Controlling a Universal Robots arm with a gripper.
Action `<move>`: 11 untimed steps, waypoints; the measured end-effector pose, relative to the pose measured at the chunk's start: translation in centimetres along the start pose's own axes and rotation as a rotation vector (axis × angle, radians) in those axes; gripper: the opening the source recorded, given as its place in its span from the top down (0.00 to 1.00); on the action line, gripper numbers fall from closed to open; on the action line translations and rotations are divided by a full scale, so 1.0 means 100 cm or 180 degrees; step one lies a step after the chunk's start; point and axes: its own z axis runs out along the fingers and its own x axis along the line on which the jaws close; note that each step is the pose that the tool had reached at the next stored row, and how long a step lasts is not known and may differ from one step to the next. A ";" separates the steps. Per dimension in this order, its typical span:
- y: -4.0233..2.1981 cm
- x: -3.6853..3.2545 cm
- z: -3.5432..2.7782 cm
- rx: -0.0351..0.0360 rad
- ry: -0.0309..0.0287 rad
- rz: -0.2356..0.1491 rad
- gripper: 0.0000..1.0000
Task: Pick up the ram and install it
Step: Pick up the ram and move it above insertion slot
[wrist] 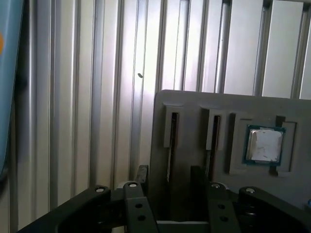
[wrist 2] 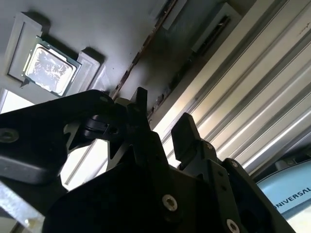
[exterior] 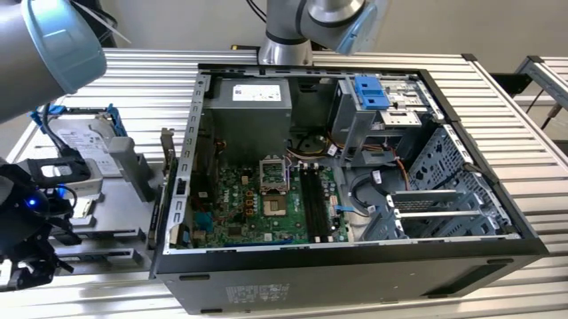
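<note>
Hand (wrist: 168, 175) fingers apart, lined up over ram (wrist: 170, 145) in grey tray (exterior: 106, 199), exterior view's left. Reckon: center on stick, squeeze evenly.

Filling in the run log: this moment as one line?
tool open | over gray holder | ram in holder slot, not grasped

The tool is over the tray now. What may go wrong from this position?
The open black tool straddles the thin dark ram standing edge-up in the grey slotted tray; slightly off-centre, it may hit the slot wall. The small square silver chip lies nearby and might be bumped.
</note>
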 end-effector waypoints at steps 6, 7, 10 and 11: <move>0.0001 0.0003 0.0095 0.0003 0.0000 0.0000 0.00; 0.0001 0.0003 0.0094 0.0003 0.0000 0.0000 0.00; 0.0001 0.0003 0.0095 0.0003 0.0000 0.0000 0.00; 0.0001 0.0003 0.0095 0.0003 0.0000 0.0000 0.00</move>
